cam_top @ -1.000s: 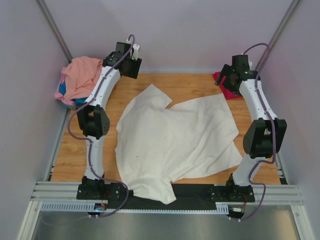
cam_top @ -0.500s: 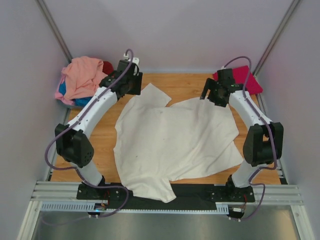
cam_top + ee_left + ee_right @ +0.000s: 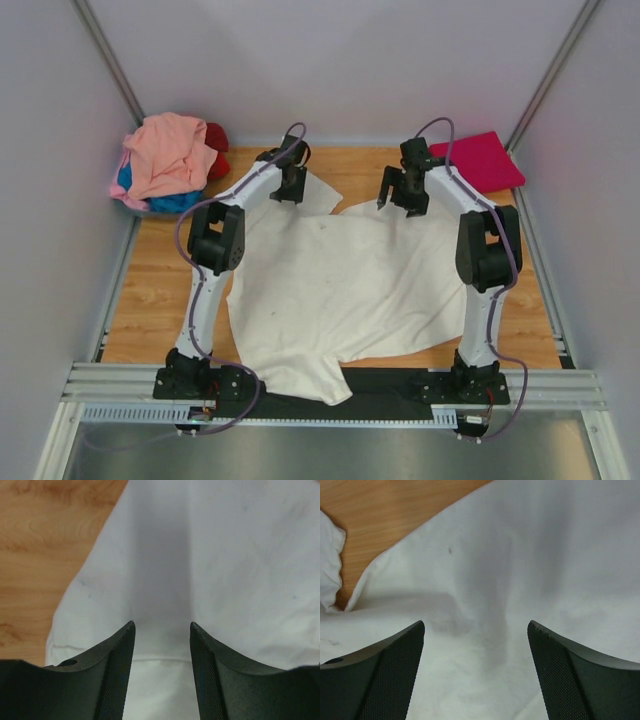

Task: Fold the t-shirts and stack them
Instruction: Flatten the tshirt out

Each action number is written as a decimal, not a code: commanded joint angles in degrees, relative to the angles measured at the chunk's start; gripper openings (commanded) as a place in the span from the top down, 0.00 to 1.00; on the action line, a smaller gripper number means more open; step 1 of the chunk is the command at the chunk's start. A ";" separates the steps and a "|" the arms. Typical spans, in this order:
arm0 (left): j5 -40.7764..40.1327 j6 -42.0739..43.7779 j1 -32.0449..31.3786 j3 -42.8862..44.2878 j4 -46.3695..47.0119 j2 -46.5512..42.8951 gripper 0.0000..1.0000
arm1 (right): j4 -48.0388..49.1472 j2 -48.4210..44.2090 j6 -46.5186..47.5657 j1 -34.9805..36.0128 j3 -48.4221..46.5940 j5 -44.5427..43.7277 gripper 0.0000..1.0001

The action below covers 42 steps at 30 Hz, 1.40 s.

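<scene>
The gripper [image 3: 476, 645] hangs spread wide over the cream-white t-shirt [image 3: 520, 570]; bare bench [image 3: 385, 510] shows ahead-left.

Top camera: we look down on the whole desk [image 3: 160, 290]; wrist cameras face down, close over the shared cream-white t-shirt [image 3: 350, 285].

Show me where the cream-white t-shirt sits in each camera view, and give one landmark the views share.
Top external: the cream-white t-shirt lies spread across the middle of the wooden table.
Left wrist: it fills most of the picture, right of the bare wood.
Right wrist: it fills most of the picture, below the bare wood.
Shared landmark: the wooden table, bare beside the shirt's edge.
</scene>
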<state>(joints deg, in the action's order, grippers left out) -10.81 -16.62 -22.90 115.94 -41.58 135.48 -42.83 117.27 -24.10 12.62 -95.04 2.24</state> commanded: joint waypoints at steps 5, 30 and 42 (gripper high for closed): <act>-0.62 -0.26 2.94 12.28 -7.28 6.80 0.42 | -5.68 11.11 1.60 -0.05 -12.17 0.22 0.14; 10.46 8.10 13.75 36.37 0.43 17.27 0.13 | -9.82 33.28 -10.17 -1.55 -41.45 7.61 0.09; 7.91 9.16 7.96 16.17 7.05 -8.64 0.04 | -7.44 17.74 -2.54 -0.49 -32.65 4.08 0.07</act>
<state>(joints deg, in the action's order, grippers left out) -1.65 -8.01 -13.56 133.16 -39.33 138.89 -51.09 141.23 -30.22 11.64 -127.24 6.72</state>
